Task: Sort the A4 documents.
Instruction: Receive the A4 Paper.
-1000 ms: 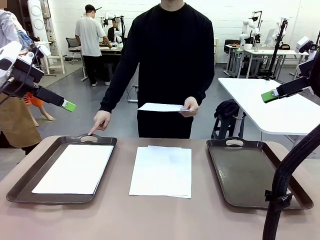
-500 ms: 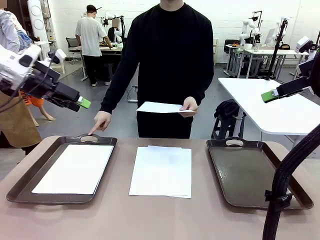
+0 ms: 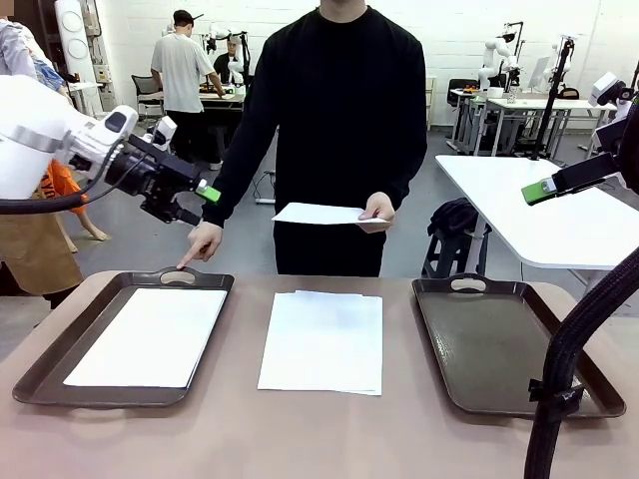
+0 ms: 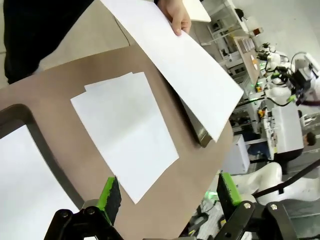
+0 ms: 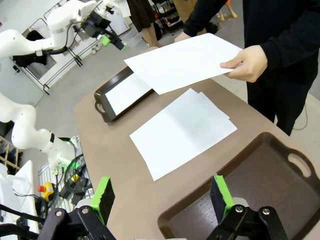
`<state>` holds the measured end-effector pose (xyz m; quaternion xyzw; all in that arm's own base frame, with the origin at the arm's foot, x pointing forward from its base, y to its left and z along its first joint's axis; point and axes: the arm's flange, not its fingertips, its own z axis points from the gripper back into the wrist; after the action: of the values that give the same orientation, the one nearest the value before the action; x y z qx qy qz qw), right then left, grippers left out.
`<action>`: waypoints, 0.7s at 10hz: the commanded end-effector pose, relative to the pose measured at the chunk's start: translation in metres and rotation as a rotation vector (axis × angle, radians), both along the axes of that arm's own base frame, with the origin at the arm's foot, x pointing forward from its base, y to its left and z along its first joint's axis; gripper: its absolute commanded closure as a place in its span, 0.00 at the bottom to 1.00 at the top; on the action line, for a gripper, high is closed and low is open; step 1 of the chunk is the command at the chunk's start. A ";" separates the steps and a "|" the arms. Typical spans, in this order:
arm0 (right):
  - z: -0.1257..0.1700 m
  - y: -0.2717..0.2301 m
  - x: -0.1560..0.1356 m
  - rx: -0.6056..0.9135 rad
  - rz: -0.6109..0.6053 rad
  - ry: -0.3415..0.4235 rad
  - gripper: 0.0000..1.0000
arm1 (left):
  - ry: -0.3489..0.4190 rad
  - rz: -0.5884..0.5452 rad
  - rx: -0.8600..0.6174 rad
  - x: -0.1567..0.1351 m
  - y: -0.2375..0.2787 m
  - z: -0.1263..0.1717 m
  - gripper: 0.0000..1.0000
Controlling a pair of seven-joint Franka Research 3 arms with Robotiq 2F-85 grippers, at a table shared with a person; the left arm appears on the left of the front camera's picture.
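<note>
A person at the far side holds one A4 document (image 3: 319, 214) (image 4: 175, 55) (image 5: 182, 62) level above the table and points the other hand (image 3: 198, 244) at the left tray's handle. A stack of documents (image 3: 322, 341) (image 4: 125, 132) (image 5: 182, 130) lies in the table's middle. One sheet (image 3: 150, 336) (image 5: 127, 91) lies in the left tray (image 3: 40, 364). My left gripper (image 3: 196, 203) (image 4: 167, 192) hangs open and empty in the air, left of the held sheet. My right gripper (image 3: 540, 190) (image 5: 162, 194) is open and empty, high at the right.
The dark brown right tray (image 3: 504, 344) (image 5: 250, 190) holds nothing. A black cable hose (image 3: 564, 369) rises at the near right. A white table (image 3: 539, 215) stands behind on the right. People work at other tables in the background.
My left arm has swung rightward, bringing its gripper closer to the person's arm and the held sheet. The right arm and the person's hands have stayed put.
</note>
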<state>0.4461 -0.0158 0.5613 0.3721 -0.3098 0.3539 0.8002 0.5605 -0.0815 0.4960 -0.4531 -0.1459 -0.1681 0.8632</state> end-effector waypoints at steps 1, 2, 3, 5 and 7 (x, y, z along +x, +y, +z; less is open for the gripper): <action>0.000 0.001 0.000 0.008 0.006 0.000 0.00 | 0.080 0.017 -0.061 0.037 -0.013 0.007 0.00; 0.000 0.001 0.000 0.008 0.006 0.000 0.00 | 0.102 -0.010 -0.073 0.049 -0.023 0.004 0.00; 0.000 0.001 0.000 0.008 0.006 0.000 0.00 | 0.129 -0.024 -0.085 0.063 -0.033 0.001 0.00; 0.000 0.001 0.000 0.008 0.006 0.000 0.00 | 0.194 -0.041 -0.123 0.091 -0.053 -0.010 0.00; 0.000 0.001 0.000 0.008 0.006 0.000 0.00 | 0.261 -0.027 -0.107 0.109 -0.070 -0.028 0.00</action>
<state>0.4461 -0.0157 0.5613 0.3722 -0.3096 0.3540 0.8002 0.6512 -0.1482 0.4656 -0.5118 -0.0529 -0.1277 0.8479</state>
